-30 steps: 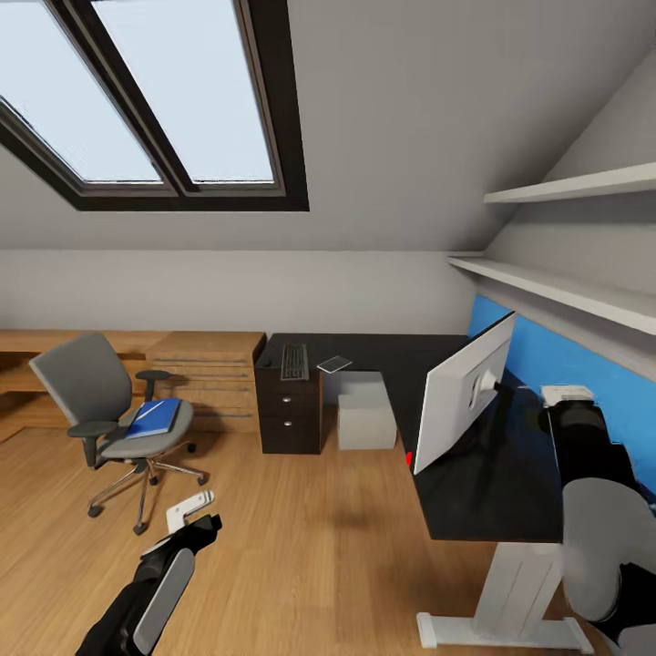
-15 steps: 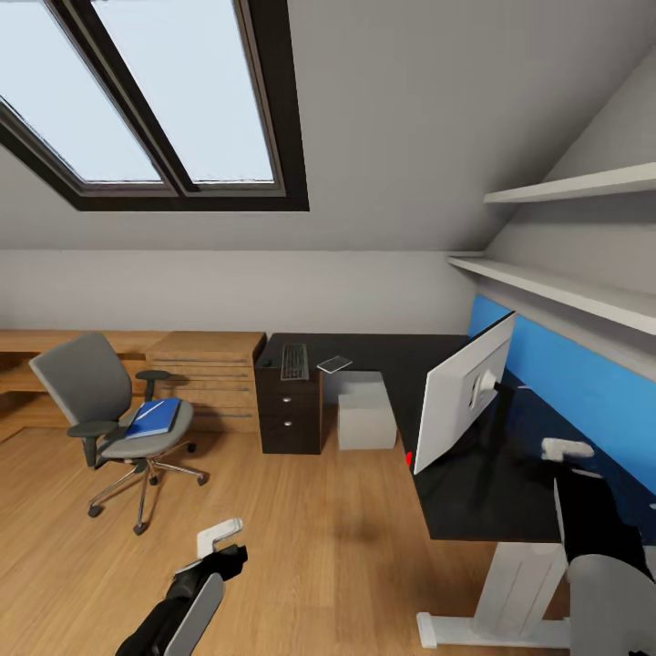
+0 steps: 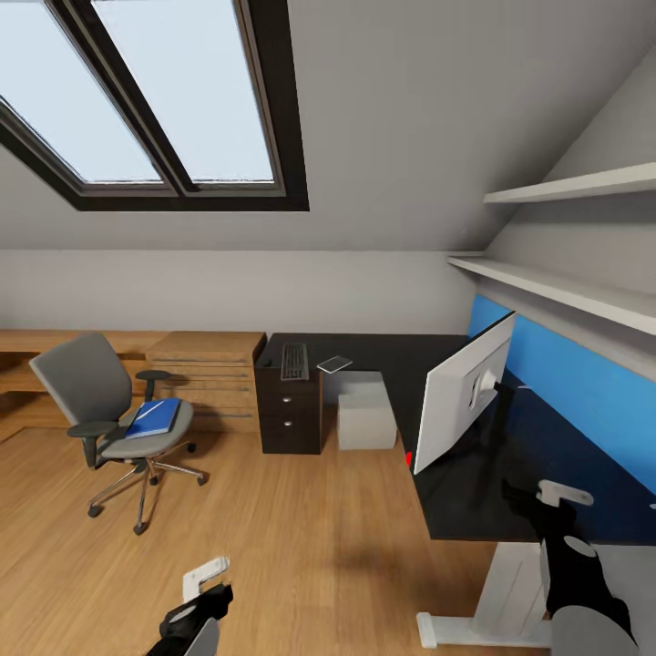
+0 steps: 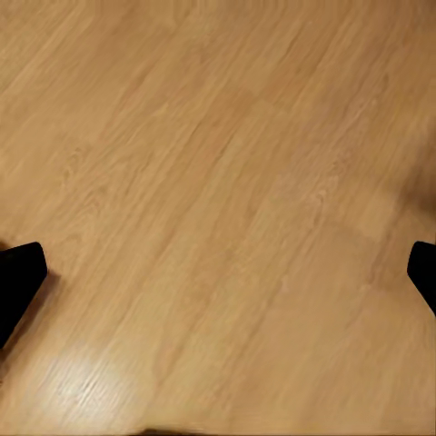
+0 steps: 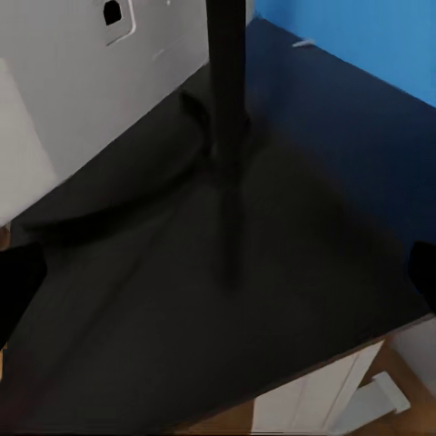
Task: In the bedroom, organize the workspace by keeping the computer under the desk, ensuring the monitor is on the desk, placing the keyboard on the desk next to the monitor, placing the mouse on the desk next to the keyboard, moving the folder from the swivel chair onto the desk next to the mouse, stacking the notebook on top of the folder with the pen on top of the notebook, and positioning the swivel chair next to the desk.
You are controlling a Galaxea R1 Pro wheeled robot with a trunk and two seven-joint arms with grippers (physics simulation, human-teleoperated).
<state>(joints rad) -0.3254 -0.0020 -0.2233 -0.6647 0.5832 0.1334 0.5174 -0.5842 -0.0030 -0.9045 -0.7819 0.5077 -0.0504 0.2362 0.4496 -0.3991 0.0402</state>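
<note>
Wood floor (image 4: 218, 182) under lowered left hand (image 3: 206, 583), right hand (image 3: 556, 497) over desk (image 3: 474, 492), both spread wide.

No text, label, brand or number reads anywhere here, not on the monitor (image 3: 463, 394) or keyboard (image 3: 293, 362).

One swivel chair (image 3: 100, 405), one folder (image 3: 153, 417), one desk (image 3: 474, 487), one monitor (image 3: 460, 392), one keyboard (image 3: 293, 361), one computer (image 3: 365, 412), two wall shelves (image 3: 565, 292)

Both arms are black with pale grey shells, each tool black-tipped with a white piece on it.
</note>
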